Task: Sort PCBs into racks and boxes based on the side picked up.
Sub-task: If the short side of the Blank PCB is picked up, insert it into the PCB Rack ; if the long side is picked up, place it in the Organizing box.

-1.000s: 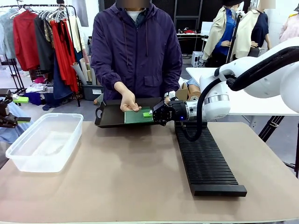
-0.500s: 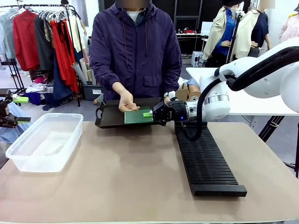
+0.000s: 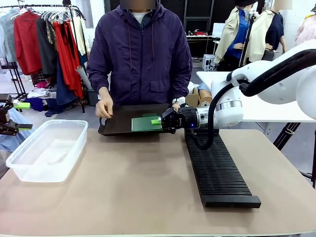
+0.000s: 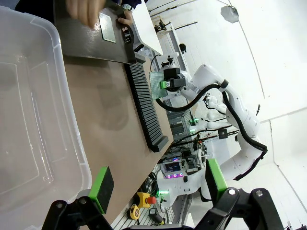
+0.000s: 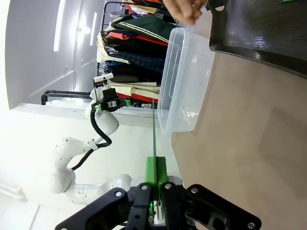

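Note:
My right gripper is shut on the edge of a green PCB, holding it over the right end of a dark tray. In the right wrist view that PCB shows edge-on between the shut fingers. In the left wrist view its dotted face shows. Another PCB lies on the tray. The long black rack runs along the table under my right arm. The clear box stands at the left. Beside it my left gripper is open, with nothing between its fingers.
A person in a purple jacket stands at the far side. One of their hands is near the tray's left handle and the other is at its right end. A clothes rail stands behind on the left.
The person's hand has left the PCB and moved left to the tray's handle. My right gripper still holds the PCB in the same place. The left gripper has not changed.

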{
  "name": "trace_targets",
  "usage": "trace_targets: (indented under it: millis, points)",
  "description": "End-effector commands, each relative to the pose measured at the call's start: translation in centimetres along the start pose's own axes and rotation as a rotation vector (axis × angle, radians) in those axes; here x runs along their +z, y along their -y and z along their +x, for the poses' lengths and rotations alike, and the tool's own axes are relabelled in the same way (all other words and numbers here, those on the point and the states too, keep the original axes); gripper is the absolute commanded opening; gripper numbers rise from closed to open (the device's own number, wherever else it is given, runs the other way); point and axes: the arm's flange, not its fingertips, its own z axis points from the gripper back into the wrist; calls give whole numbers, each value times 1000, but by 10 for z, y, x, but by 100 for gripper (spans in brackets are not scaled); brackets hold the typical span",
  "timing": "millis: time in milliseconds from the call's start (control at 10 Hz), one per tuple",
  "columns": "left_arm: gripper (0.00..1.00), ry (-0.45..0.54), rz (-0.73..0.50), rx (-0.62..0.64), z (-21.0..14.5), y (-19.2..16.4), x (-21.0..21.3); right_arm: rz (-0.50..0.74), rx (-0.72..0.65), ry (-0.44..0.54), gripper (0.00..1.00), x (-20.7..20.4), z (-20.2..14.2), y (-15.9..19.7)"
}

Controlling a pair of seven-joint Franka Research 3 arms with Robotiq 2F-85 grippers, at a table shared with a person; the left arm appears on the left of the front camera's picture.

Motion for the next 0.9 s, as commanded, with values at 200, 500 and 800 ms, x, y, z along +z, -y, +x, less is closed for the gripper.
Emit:
trace_targets:
  millis: [200,500,800]
  points:
    - [100,3,4,13,1,1,1,10,-1,2,0,-1,0,-2]
    - [100,3,4,13,1,1,1,10,-1,2,0,-1,0,-2]
    - [100,3,4,13,1,1,1,10,-1,2,0,-1,0,-2]
